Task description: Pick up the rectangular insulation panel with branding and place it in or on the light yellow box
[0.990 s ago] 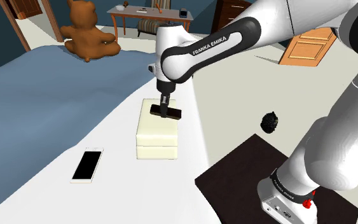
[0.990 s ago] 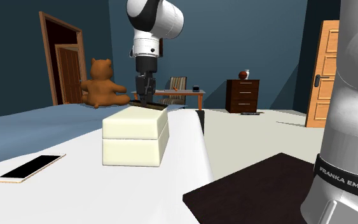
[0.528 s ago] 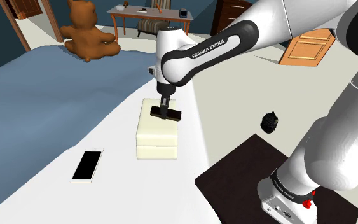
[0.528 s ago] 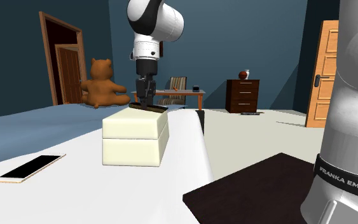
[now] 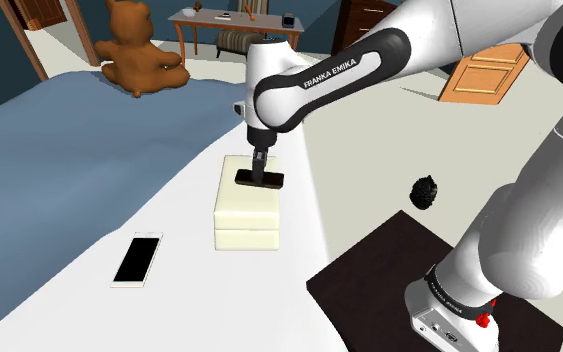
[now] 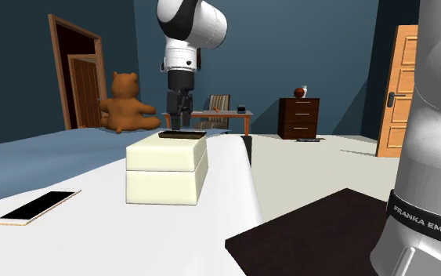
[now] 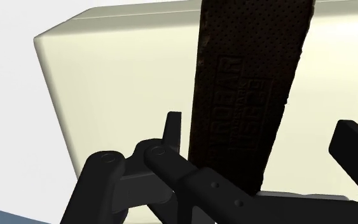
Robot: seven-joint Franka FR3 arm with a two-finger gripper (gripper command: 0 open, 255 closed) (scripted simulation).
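A dark rectangular panel (image 5: 260,179) with embossed lettering lies flat on top of the pale yellow box (image 5: 247,215), which stands on the white part of the bed. In the second exterior view the panel (image 6: 182,135) rests level on the box (image 6: 168,176), and my gripper (image 6: 178,123) hangs just above it. My gripper (image 5: 260,166) is open. In the wrist view the panel (image 7: 247,95) lies across the box top (image 7: 120,83) between my gripper's (image 7: 263,146) spread fingers (image 7: 173,130), which do not clasp it.
A white phone (image 5: 137,258) lies on the bed in front of the box. A brown teddy bear (image 5: 137,50) sits at the bed's far end. A black round object (image 5: 424,191) lies on the floor beside the bed. The dark stand top (image 5: 389,270) is at lower right.
My fingers have opened and let go of the panel. It has settled from a tilt to lying flat on the box top. The hand has lifted slightly.
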